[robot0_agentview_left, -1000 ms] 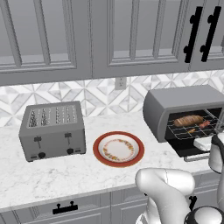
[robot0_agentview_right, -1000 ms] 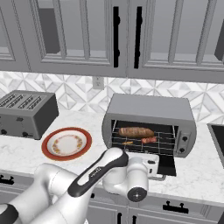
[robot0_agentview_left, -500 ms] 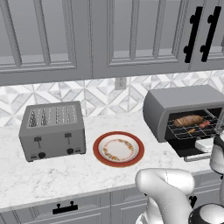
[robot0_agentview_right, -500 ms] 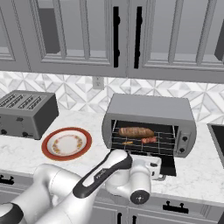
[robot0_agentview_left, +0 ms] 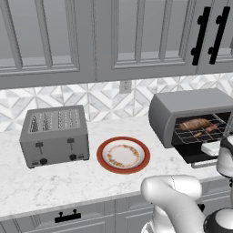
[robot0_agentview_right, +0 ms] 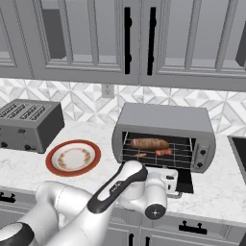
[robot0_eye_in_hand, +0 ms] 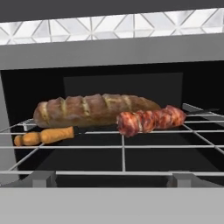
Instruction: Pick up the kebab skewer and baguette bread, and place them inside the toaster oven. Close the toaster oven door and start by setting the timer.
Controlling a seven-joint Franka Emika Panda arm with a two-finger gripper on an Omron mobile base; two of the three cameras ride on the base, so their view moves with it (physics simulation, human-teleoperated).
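The toaster oven [robot0_agentview_right: 163,120] is grey with a black inside and a silver wire rack [robot0_eye_in_hand: 122,148]. The baguette bread [robot0_eye_in_hand: 94,109] is golden-brown with paler slashes; the kebab skewer [robot0_eye_in_hand: 148,120] carries reddish-brown meat and an orange handle. The plate [robot0_agentview_left: 123,154] is red-rimmed, cream, flecked orange. The surface [robot0_agentview_left: 54,182] is white marble, veined grey.

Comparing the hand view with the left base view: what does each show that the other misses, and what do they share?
Hand view alone: a close look at the skewer's orange handle end lying on the rack in front of the loaf.

Left base view alone: the grey four-slot toaster, the red-rimmed round plate on the white marble counter, and the grey upper cabinets.

Both: the grey toaster oven standing open, with the golden-brown baguette bread and the reddish kebab skewer on its wire rack.
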